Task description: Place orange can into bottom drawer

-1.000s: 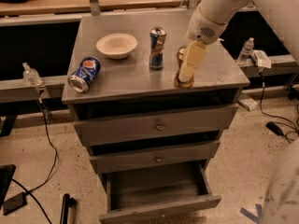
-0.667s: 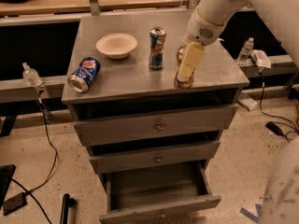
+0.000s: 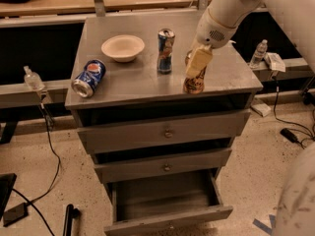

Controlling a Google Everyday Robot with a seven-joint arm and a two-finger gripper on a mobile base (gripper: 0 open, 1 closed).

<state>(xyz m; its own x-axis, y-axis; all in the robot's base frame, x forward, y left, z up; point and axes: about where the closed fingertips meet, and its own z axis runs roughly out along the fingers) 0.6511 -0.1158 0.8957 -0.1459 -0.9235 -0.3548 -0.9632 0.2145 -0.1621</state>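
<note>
now the cream gripper [image 3: 196, 69] is at the orange-gold metal can [image 3: 192, 84], clamped or not i can't tell; a loose hold could drop it before the grey bottom drawer [image 3: 170, 221].

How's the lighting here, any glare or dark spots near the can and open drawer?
Camera view: dim, warm light; soft sheen on the cabinet top; the gripper, at the orange can on that top, hides its upper part; the open bottom drawer is shadowed inside but readable.
</note>
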